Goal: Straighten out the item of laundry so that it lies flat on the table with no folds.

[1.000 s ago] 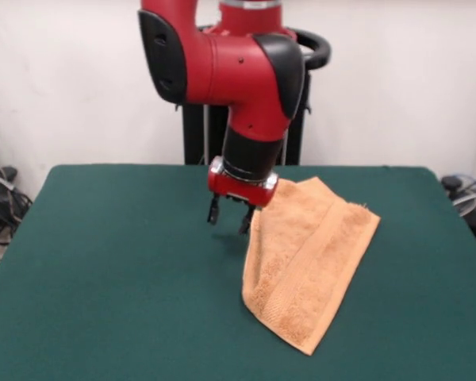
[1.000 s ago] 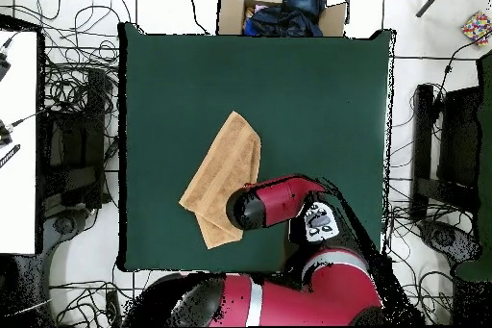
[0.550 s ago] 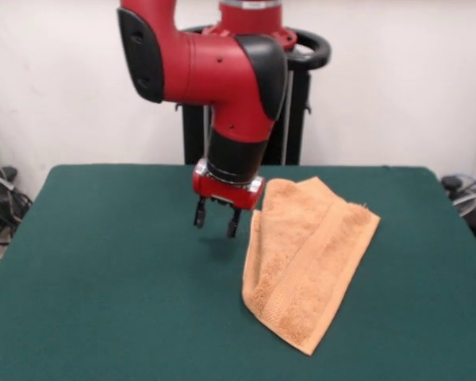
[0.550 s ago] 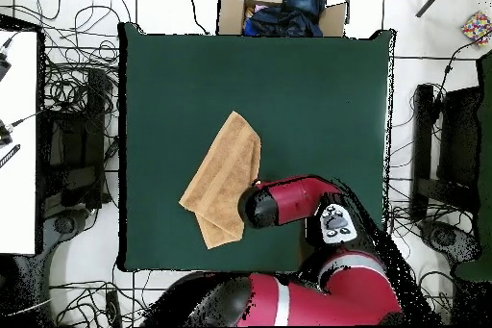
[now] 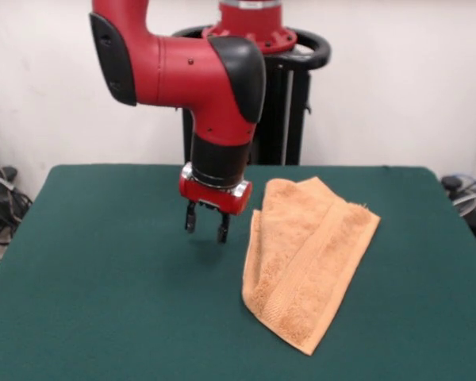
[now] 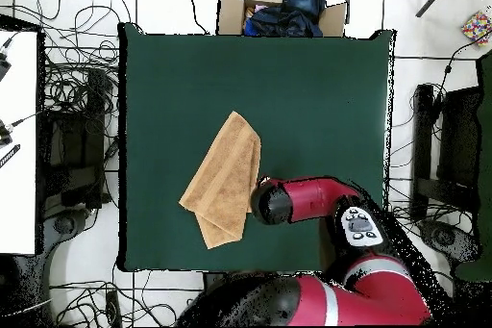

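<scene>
on green felt table (image 5: 103, 302), folded terry towel (image 5: 305, 254)

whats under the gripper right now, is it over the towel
Only bare table lies under the gripper, which hangs open beside the towel, off its edge. The towel is doubled over; what its top layer covers cannot be seen.

A light orange towel (image 5: 305, 255) with a woven band lies on the dark green table (image 5: 103, 270) beside the red-and-black arm (image 5: 198, 87).
</scene>
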Available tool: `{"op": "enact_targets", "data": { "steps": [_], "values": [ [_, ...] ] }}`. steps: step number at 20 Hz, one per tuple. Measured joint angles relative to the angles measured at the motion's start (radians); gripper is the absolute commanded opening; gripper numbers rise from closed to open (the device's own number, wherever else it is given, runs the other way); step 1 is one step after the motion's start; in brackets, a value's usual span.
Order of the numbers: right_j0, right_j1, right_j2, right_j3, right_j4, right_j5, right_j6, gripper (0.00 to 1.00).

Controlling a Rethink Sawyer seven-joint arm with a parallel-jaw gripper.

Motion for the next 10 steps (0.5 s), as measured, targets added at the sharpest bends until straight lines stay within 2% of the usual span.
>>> {"op": "enact_targets", "data": {
  "steps": [10],
  "values": [
    [-0.013,-0.001,0.018,0.01,0.047,0.0,0.0,1.0]
  ]
}}
